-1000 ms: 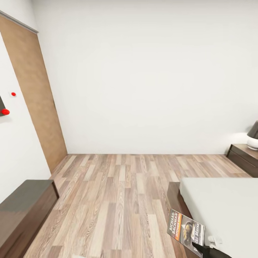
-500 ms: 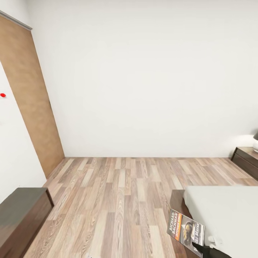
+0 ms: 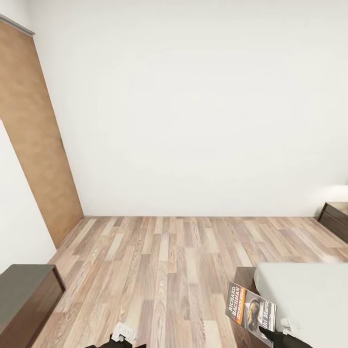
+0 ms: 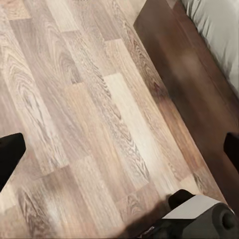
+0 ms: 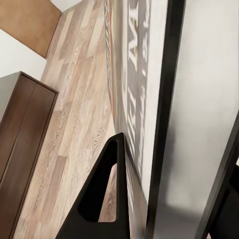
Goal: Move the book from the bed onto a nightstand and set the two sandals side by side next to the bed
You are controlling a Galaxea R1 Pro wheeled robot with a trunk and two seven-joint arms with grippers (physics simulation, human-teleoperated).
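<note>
Carrying the book point(image 3: 251, 310), pinched upright in the closed right gripper point(image 3: 271, 334) near the bed point(image 3: 309, 299), likely toward the far-right nightstand point(image 3: 335, 220); left gripper point(image 4: 119, 149) spread wide, empty.

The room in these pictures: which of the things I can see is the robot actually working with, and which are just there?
Part of the job:
- book, held in the right gripper
- bed, which the book came from
- nightstand, far right, a place to put it

Just there:
- long cabinet
- brown door
- left gripper, open, holding nothing
</note>
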